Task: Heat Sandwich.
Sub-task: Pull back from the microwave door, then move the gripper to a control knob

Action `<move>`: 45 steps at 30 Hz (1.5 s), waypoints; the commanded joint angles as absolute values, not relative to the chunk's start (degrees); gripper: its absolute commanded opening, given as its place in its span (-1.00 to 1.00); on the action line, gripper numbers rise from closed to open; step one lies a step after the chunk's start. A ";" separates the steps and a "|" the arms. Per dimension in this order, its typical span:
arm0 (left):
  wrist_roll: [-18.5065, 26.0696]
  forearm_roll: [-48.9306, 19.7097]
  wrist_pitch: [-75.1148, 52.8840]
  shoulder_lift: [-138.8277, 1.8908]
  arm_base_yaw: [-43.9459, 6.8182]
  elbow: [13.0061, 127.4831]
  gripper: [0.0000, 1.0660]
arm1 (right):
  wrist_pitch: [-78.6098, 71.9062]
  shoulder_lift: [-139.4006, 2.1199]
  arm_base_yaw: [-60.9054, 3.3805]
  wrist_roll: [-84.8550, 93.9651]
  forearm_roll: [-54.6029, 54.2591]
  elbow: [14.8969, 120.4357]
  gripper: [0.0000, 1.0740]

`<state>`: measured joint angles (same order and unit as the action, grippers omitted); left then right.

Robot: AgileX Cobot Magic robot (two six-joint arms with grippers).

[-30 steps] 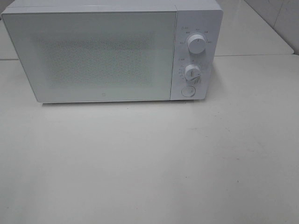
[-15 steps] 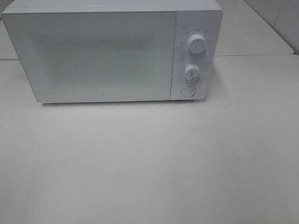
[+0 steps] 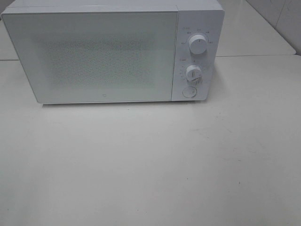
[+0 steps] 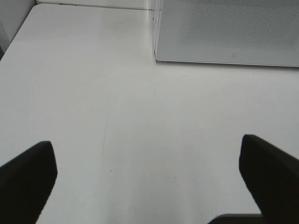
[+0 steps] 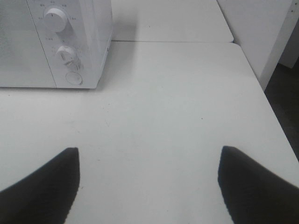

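White microwave (image 3: 94, 56), door shut, stands at the back of a white table (image 3: 150, 165)

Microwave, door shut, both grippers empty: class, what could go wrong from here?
1. The round button sits right under the lower dial; a slightly high press may turn that dial instead.
2. The microwave stands loose on the smooth table; pushing could slide it backwards.
3. No sandwich shows in any view, so it might run empty.

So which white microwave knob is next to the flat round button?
The lower white round knob, just above that flat round button; the upper white knob sits farther up.
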<state>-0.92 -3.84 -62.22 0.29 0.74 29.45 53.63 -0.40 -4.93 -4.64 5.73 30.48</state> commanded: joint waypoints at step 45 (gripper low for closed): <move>-0.97 -4.30 -61.48 1.55 0.86 29.51 0.86 | 2.35 -51.11 -4.87 -4.58 5.56 31.00 0.42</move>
